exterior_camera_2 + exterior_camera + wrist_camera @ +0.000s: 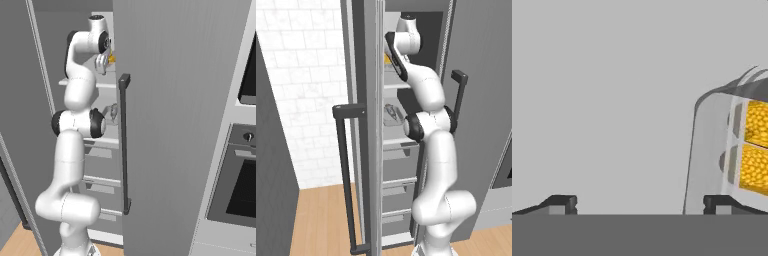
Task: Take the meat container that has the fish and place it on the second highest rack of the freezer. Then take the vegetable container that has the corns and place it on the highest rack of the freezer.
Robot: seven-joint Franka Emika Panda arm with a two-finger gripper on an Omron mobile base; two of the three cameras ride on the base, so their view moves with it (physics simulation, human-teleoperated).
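Nearest the cameras, the white arm rises from its base and reaches up into the open freezer (476, 100), past the door's black bar handle (346, 175). At its far end the end effector (639, 205) stands released, jaws spread wide with nothing between them; the right fingertip (717, 202) sits just beside the near wall of the vegetable container (712, 150). That clear tray, with the corns (756, 150) showing bright yellow inside, appears to rest on the highest rack (396, 86), though the arm hides most of that shelf. One shelf below, on the second highest rack (398, 141), lies the meat container (391, 116) with what looks like the fish, too small to make out for certain. Both placements seem done, and the step in hand is the release of the corn tray. The next move calls for drawing the hand straight back from the freezer without nudging the tray.
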